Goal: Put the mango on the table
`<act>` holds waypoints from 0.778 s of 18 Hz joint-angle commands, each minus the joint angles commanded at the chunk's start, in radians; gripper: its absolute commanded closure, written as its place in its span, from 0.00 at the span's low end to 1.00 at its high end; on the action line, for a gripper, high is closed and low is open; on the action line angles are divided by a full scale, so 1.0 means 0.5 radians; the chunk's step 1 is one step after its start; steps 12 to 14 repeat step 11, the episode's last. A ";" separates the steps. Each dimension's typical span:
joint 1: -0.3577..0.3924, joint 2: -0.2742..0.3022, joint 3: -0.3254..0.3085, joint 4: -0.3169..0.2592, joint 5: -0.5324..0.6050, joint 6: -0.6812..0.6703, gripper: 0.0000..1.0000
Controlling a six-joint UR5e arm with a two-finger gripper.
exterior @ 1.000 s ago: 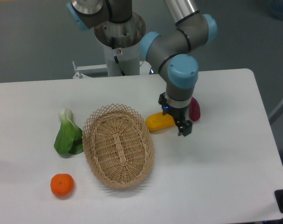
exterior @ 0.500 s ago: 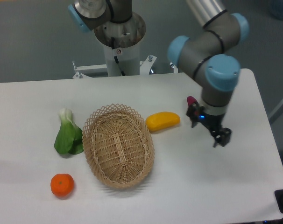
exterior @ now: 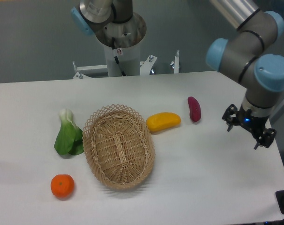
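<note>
Items counted on the large flat white desk (exterior: 132,201): one smooth yellow-orange elongated mango (exterior: 163,122), one dark purple-red sweet potato (exterior: 194,109), one oval woven wicker basket (exterior: 118,146), one round orange tangerine (exterior: 62,185), one green leafy bok choy with a white stem (exterior: 69,134).

The mango lies flat on the desk at centre frame, just beside the basket's upper right rim, outside it. Its skin is even in colour and its long axis runs left to right, right end tilted slightly up. The sweet potato lies near it on the right, apart from it. The bok choy sits left of the basket, the tangerine at lower left.

The black two-finger hand (exterior: 249,129) hangs at the right edge of the frame, well apart from the mango, fingers spread and holding nothing.
</note>
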 joint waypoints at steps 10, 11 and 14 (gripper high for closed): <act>0.037 -0.009 -0.009 -0.006 -0.040 0.025 0.00; 0.037 -0.009 -0.009 -0.006 -0.040 0.028 0.00; 0.037 -0.009 -0.009 -0.006 -0.040 0.028 0.00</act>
